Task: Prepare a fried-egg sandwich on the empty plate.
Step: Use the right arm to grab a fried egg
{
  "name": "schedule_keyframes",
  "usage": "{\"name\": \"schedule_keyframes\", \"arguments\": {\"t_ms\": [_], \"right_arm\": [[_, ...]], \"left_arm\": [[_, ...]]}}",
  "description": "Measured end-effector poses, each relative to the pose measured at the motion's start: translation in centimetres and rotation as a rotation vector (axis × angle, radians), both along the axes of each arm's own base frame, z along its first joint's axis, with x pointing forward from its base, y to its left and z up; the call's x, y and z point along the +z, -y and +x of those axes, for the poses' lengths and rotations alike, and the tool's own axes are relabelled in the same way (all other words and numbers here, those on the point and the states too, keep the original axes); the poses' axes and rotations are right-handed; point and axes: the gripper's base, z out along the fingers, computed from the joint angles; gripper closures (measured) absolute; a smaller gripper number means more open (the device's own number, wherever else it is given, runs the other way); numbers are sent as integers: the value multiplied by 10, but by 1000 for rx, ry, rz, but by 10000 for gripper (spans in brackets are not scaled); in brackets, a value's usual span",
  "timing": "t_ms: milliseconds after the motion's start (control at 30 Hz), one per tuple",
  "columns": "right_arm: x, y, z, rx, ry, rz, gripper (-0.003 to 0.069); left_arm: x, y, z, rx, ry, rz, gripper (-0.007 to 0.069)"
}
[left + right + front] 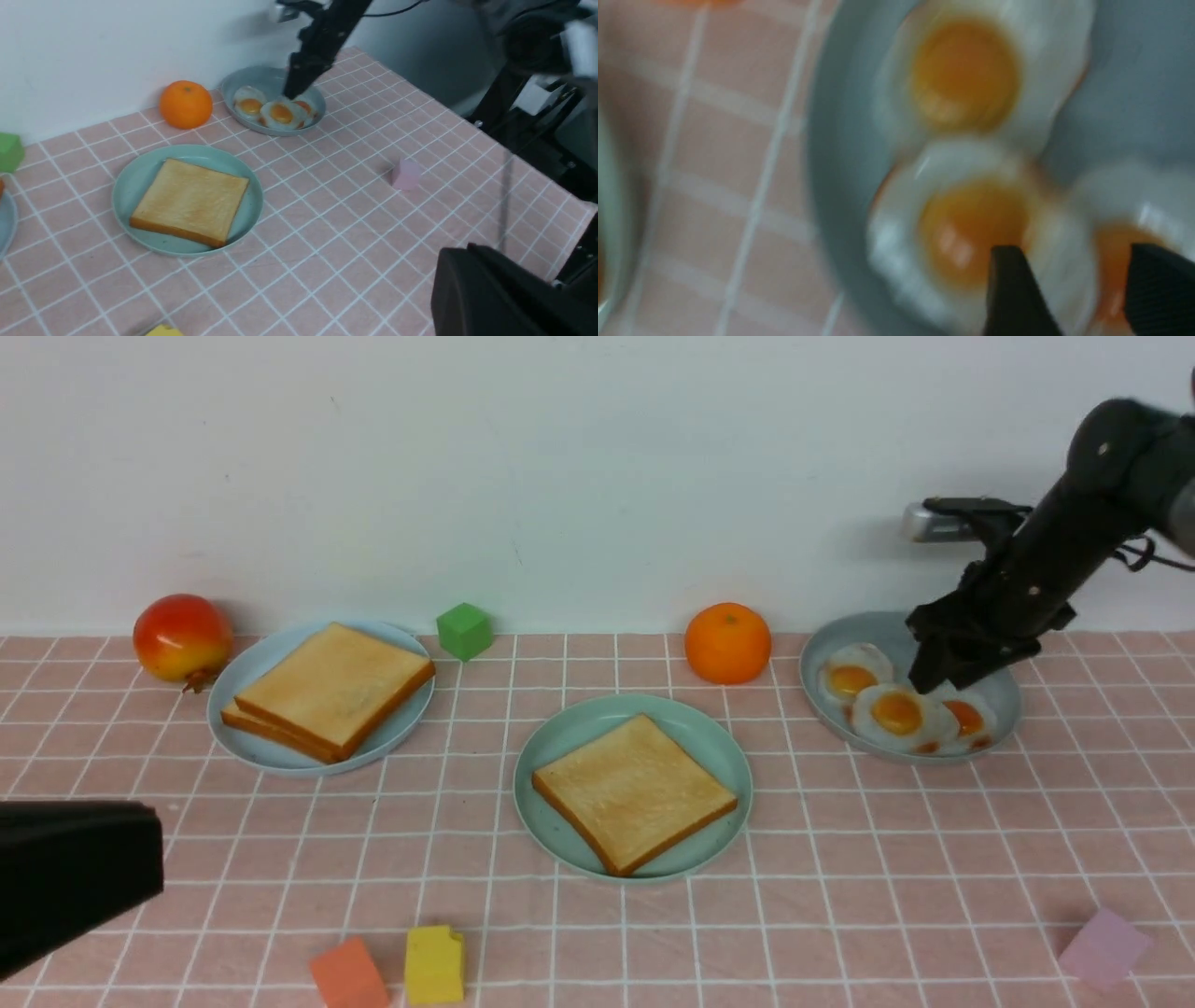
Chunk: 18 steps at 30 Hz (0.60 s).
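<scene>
The mint-green plate in the middle of the table carries one toast slice. Two more toast slices are stacked on a pale blue plate at the left. Three fried eggs lie in the grey-blue dish at the right, the middle egg nearest me. My right gripper hangs open just over the middle egg's white edge, nothing pinched. My left gripper is shut and empty, raised at the near left.
An orange sits between the middle plate and the egg dish, near the wall. A red-yellow fruit and a green cube are at the back left. Orange-red, yellow and pink blocks lie along the front.
</scene>
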Motion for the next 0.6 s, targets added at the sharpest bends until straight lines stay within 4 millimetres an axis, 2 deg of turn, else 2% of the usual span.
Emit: {"name": "schedule_keyframes", "arguments": {"t_ms": [133,267,400,467,600], "right_arm": [[2,-1,10,80,62,-10,251],[5,-4,10,165,100,-23,250],[-5,-6,12,185,86,-25,252],[-16,-6,13,186,64,-21,259],[-22,-8,15,183,62,-4,280]], "left_arm": [[2,1,0,-1,8,-26,638],[5,2,2,7,34,-52,638],[7,2,3,11,49,-69,638],[8,2,4,12,50,-71,638],[8,2,4,12,52,-73,638]]}}
